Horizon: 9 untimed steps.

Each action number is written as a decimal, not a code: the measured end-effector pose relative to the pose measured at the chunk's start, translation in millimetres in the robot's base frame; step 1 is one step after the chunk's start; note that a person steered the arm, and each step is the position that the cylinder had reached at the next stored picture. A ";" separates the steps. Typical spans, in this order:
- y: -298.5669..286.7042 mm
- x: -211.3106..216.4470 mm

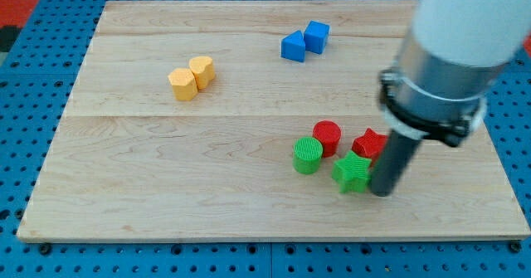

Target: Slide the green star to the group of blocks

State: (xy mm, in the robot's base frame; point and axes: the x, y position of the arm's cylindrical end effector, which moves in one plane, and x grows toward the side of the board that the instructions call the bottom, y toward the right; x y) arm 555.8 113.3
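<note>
Wooden board (166,170) filling most of the view, on a blue pegboard surround (25,79). Bulky white and grey arm body (452,58) coming down from the view's top right, ending in the dark rod. No fingers here to spread or pinch, only my tip (382,192), planted against the green star (353,173) on the side toward the view's right.

Green star as landmark: red star (369,143) just above and right of it, touching or nearly so; red cylinder (327,136) above and left; green cylinder (307,156) just to its left, a slight gap between. Two blue blocks (304,41) well apart toward the view's top, a cube and a wedge-like piece side by side. Two yellow blocks (191,77) far to the upper left, touching each other.

Star still in the red and green group, well away from the yellow blocks. Risk from here: pushing further leftward, ramming the star into the green cylinder and scattering the cluster. Off-centre contact on a star point also likely to spin it rather than slide it, or let it slip past the tip.
</note>
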 end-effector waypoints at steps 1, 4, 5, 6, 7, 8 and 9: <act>-54.8 -24.2; -118.8 -56.2; -159.8 -58.0; -175.6 -80.1; -180.9 -99.2; -175.5 -103.5; -172.4 -92.4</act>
State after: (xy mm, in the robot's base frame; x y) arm 463.4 -59.1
